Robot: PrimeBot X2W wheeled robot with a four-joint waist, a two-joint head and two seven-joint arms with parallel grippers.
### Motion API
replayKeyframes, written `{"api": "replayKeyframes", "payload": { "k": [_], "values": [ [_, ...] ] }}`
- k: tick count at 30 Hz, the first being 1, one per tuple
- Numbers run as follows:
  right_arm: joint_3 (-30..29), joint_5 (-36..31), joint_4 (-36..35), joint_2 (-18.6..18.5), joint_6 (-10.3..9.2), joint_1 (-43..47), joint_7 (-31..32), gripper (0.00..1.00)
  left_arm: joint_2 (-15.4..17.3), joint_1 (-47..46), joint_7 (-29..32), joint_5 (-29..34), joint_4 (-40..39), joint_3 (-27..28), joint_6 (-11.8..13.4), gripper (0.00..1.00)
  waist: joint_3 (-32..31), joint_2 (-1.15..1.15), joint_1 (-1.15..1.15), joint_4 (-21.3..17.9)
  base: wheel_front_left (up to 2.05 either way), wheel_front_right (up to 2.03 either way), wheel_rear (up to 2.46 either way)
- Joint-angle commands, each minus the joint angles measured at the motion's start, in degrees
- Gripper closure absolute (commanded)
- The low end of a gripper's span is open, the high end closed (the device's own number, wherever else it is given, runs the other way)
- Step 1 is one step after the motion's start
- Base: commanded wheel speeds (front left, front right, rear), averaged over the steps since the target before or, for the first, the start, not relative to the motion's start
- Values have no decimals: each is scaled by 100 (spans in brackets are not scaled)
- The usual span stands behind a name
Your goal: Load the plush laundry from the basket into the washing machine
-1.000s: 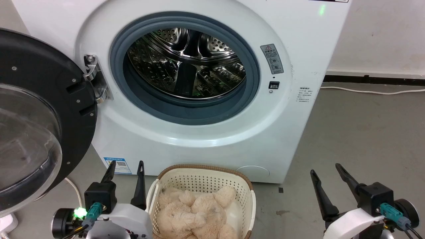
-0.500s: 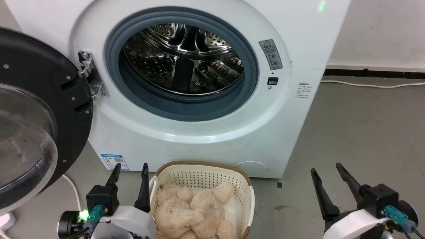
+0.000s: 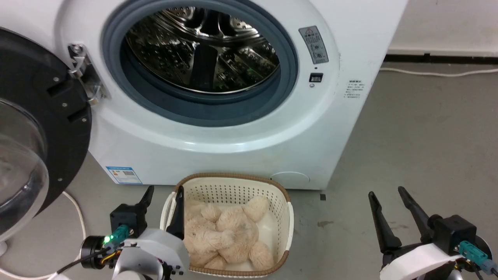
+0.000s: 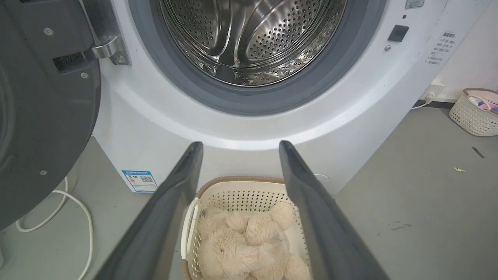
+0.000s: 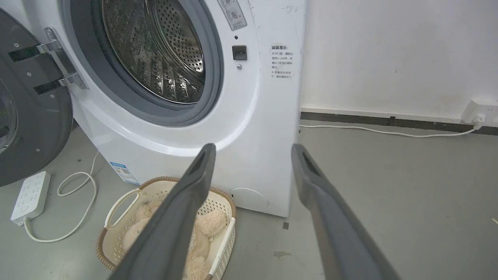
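shaggy cloth plush laundry (image 3: 229, 237), perforated matt plastic basket (image 3: 233, 190), glossy steel drum (image 3: 202, 46).

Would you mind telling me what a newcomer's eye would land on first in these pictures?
The washing machine dominates, its shiny steel drum gaping at the top centre of the head view and its black-framed door swung open to the left. Below it on the grey floor sits the basket, with the shaggy cream plush laundry curled inside. The open left gripper stands by the basket's left edge, the open right gripper off to the right.

Washing machine (image 3: 233, 155) top cut off; door (image 3: 58, 116) cropped left; warning sticker (image 3: 313, 44) text unreadable.
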Motion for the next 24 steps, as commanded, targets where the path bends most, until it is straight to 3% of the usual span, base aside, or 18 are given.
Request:
{"api": "replayKeyframes", "payload": {
  "k": [1, 14, 24],
  "values": [
    [-2, 82, -37, 0, -2, -63, -54, 0, 58, -164, 19, -95, 126, -52, -45, 0, 124, 0, 0, -57, 0, 0, 0],
    [30, 442, -121, -1, -2, -240, -209, 0, 253, -891, 488, -342, 1068, -349, -140, 0, 765, 0, 0, -348, 0, 0, 0],
    [103, 891, -211, -1, -3, -355, -364, 0, 591, -1474, 1354, -448, 1954, -731, -85, 0, 1503, 0, 0, -708, 0, 0, 0]
  ]
}}
